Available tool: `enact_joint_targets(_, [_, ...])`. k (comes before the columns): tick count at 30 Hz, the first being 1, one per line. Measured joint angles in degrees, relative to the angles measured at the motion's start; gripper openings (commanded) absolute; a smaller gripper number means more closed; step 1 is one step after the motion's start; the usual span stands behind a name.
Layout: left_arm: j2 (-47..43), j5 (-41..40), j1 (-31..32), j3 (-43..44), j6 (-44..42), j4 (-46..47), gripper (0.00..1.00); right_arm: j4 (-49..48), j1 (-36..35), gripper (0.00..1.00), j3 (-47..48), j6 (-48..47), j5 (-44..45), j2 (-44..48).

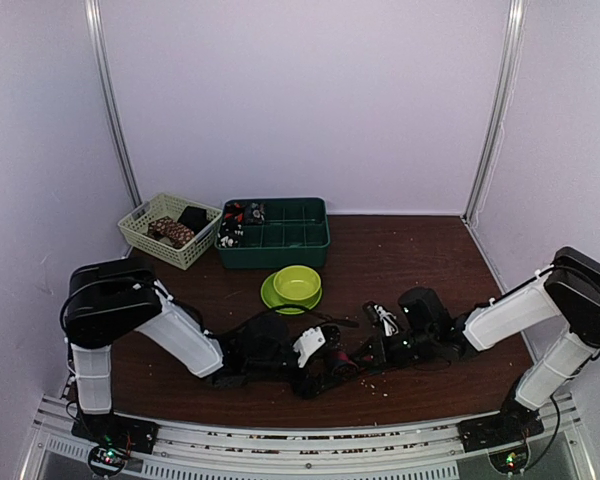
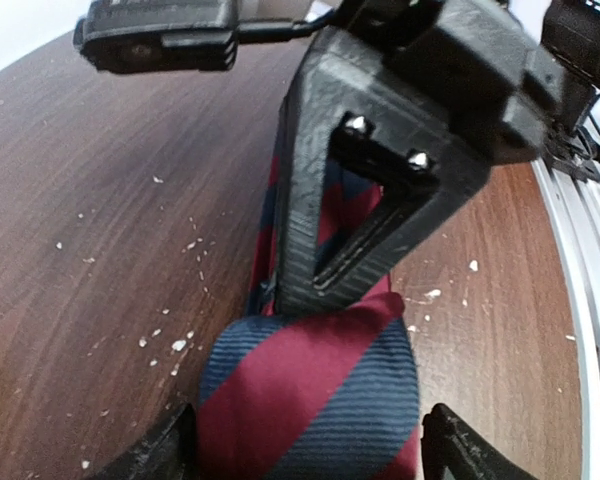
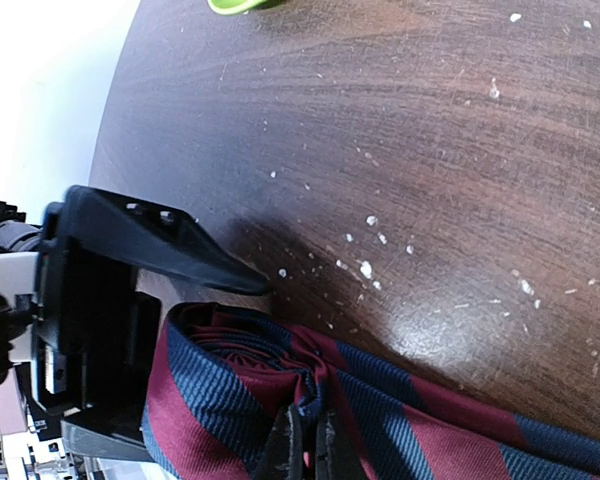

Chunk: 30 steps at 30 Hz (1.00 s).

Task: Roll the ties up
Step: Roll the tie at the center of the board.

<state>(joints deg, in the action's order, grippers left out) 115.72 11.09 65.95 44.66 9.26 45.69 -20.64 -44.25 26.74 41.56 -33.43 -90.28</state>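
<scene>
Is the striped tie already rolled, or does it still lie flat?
Partly rolled. In the right wrist view the striped tie curls into a coil at one end, while the rest runs flat across the table.
</scene>
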Motion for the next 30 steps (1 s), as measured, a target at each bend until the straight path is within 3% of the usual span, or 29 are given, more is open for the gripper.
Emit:
enact_joint_targets(3, [2.62, -0.15, 0.00, 1.70, 1.86, 1.05, 0.74, -0.02, 0.00, 0.00, -0.04, -0.37, 0.39, 0.00])
enact_joint_targets(6, [5.29, -0.44, 0.00, 3.98, 3.56, 2.64, 0.63, -0.33, 0.00, 0.00, -0.13, -0.68, 0.52, -0.15])
enact_joint_targets(11, [6.88, -0.33, 0.17, 6.14, 4.76, 2.91, 0.32, -1.70, 0.00, 0.00, -0.81, -0.42, 0.74, -0.26])
enact_joint_targets(14, [6.78, -0.33, 0.22, 6.14, 3.52, 2.93, 0.22, -1.79, 0.15, 0.24, -0.81, 0.00, 1.03, 0.33])
enact_joint_targets(16, [5.97, -0.09, 0.20, 5.68, 2.27, 2.19, 0.21, 0.04, 0.31, 0.34, -0.74, -0.20, 1.33, 1.53])
enact_joint_targets(20, [2.36, 0.07, 0.22, 3.67, -1.44, -2.51, 0.21, 5.49, 0.50, 0.44, -0.74, 0.37, 0.70, 4.61])
enact_joint_targets(30, [-0.24, 0.50, 0.22, 6.40, -9.49, -13.60, 0.22, 8.79, -2.21, 0.48, 4.15, 5.38, -3.80, 7.28])
